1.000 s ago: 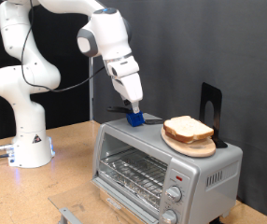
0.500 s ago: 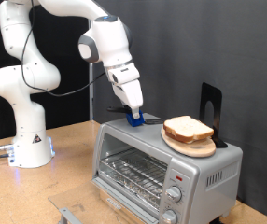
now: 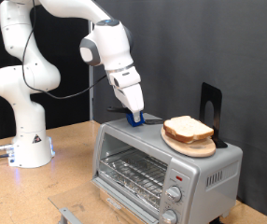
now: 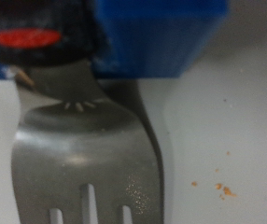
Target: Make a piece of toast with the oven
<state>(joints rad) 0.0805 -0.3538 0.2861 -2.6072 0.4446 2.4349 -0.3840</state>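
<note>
- Counter point(image 3: 73, 168): light wooden top, bare around the arm's white base point(image 3: 26, 149), which sits toward the exterior view's left. A thin cable runs off the base toward the left edge.
- Room: black backdrop behind the whole scene; a thin upright metal pole stands in front of it, behind the arm.
- Oven point(image 3: 161, 168): silver-grey box standing on the counter at the exterior view's lower right. Glass door is open, folded down, wire rack visible behind it, two round knobs point(image 3: 174, 194) and a small red light on the front panel at the right.
- Oven top: flat grey surface carrying several things. A round wooden plate point(image 3: 191, 143) lies toward its right end.
- Toast point(image 3: 189, 128): pale slice with brown crust, lying flat on the plate, on top of the oven and not inside it.
- Stand point(image 3: 211, 110): flat black metal piece, upright behind the plate at the back right of the oven top.
- Gripper point(image 3: 133, 117): lowered onto the oven top's left rear, well left of the plate, at a blue block point(image 3: 135, 119) there.
- Wrist view: metal spatula point(image 4: 91, 159) fills the frame, its neck running up to a black handle against the blue block point(image 4: 157, 37); a red spot point(image 4: 26, 38) shows beside it. A few crumbs point(image 4: 222, 189) lie on the grey surface.
- Fingers: cannot tell whether they are spread or pressed together; neither view shows them clearly.
</note>
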